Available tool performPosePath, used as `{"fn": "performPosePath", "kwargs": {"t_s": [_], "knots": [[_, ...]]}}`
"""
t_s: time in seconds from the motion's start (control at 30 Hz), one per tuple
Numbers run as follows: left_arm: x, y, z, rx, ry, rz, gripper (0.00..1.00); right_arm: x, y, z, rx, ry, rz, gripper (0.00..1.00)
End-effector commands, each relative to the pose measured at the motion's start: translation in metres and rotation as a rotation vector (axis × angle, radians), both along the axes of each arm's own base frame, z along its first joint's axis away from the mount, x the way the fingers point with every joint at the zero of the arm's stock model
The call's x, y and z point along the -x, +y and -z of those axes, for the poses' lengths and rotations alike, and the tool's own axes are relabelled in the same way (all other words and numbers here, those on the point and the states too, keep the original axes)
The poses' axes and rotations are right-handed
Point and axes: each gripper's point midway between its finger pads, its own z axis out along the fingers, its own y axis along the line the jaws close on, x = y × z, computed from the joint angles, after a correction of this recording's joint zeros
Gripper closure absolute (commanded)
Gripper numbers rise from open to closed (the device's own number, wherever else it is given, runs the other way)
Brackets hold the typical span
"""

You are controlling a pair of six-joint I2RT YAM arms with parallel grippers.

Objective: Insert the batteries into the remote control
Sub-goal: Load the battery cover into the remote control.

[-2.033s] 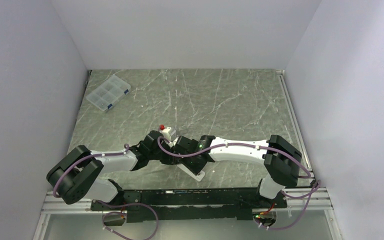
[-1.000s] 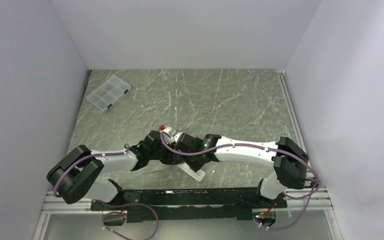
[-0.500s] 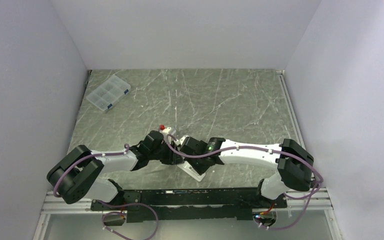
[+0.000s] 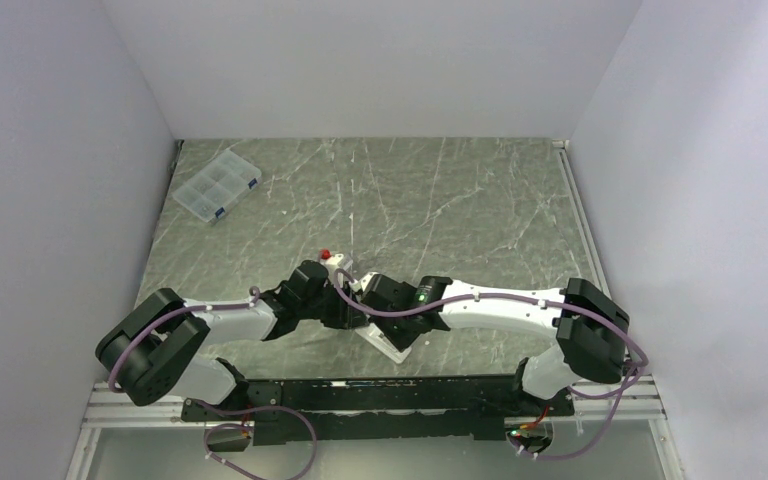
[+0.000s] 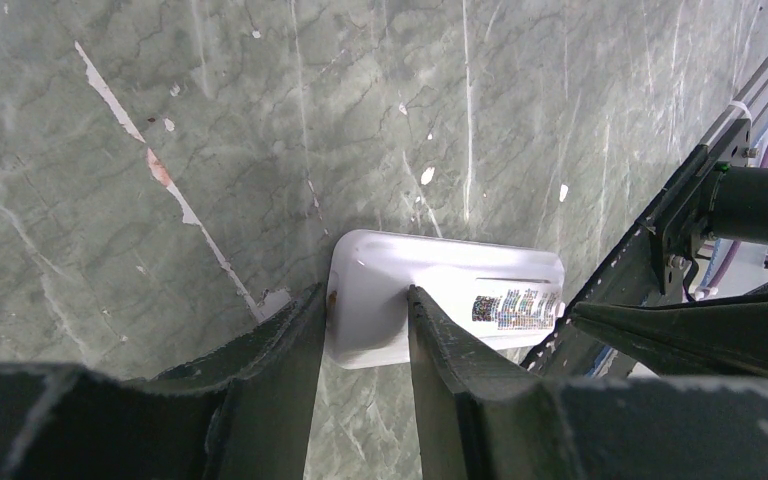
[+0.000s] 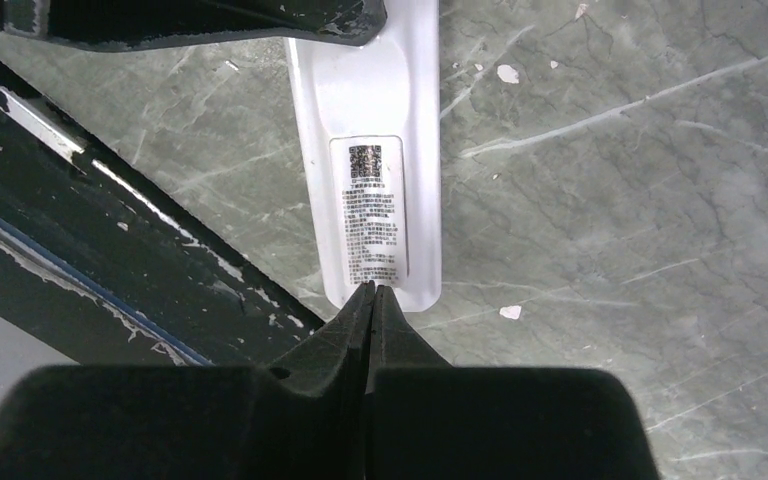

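Now the left claw pinches one end of the remote control; the right claw, pressed together, touches the other.

Looks like a robot lab test cell to me. Plain white walls box me in on three sides, and the green marble-look tabletop sits on aluminium rails. Purple cables run loose, and a clear parts box sits in the corner.
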Motion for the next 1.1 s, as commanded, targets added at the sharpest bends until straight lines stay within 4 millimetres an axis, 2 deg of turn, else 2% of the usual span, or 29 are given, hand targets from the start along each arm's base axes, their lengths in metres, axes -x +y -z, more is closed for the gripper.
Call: {"fn": "performPosePath", "kwargs": {"t_s": [0.0,0.5,0.67,0.87,1.07], "knots": [[0.002,-0.001,0.002,-0.013,0.006,0.019,0.58,-0.005,0.011,-0.009,-0.056,-0.015,0.016,1.00],[0.002,-0.001,0.004,-0.011,0.009,0.019,0.58,0.006,0.003,0.021,-0.019,0.042,0.022,1.00],[0.002,-0.001,0.004,-0.011,0.008,0.016,0.58,0.008,0.002,0.025,-0.017,0.049,0.025,1.00],[0.002,0.000,0.004,-0.013,0.008,0.015,0.58,0.007,0.004,0.025,-0.019,0.049,0.022,1.00],[0.002,0.000,0.003,-0.013,0.007,0.016,0.59,-0.008,0.010,0.005,-0.037,-0.027,0.040,1.00]]}}
